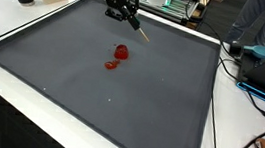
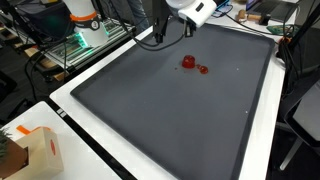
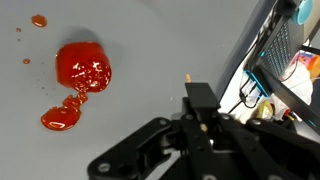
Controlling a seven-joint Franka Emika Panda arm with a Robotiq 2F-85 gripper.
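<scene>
Fingers [image 3: 200, 97] are pinching shut on a thin wooden stick [image 1: 139, 29]. They are gripping its upper end, and the tip is pointing down and outward over the dark mat [image 1: 159, 107]. The red blob [image 1: 122, 53] is sitting on the mat's far half, with a flatter red smear [image 1: 111, 66] just beside it. The stick tip is hovering near the blob but apart from it, not touching as far as I can judge.

Doing this well, by my reading, is calling for a firm pinch so the stick is not swivelling between the fingers. It is also calling for a slow, steep descent so only the tip is meeting the red stuff. Pressure should be light, since a thin stick looks likely to bend or skid on the mat and drag the smear wider.

Hard to make out:
- In the wrist view the fingers are covering most of the stick, so only a short end [image 3: 187, 78] is showing.
- The height of the tip above the mat is not readable in any view.
- In an exterior view the blob [image 2: 188, 63] is tiny and the stick is getting lost against the arm.
- Whether the red stuff is liquid or gel is not telling from here.
- The white surface [image 1: 17, 26] is getting cut off at the frame edges.
</scene>
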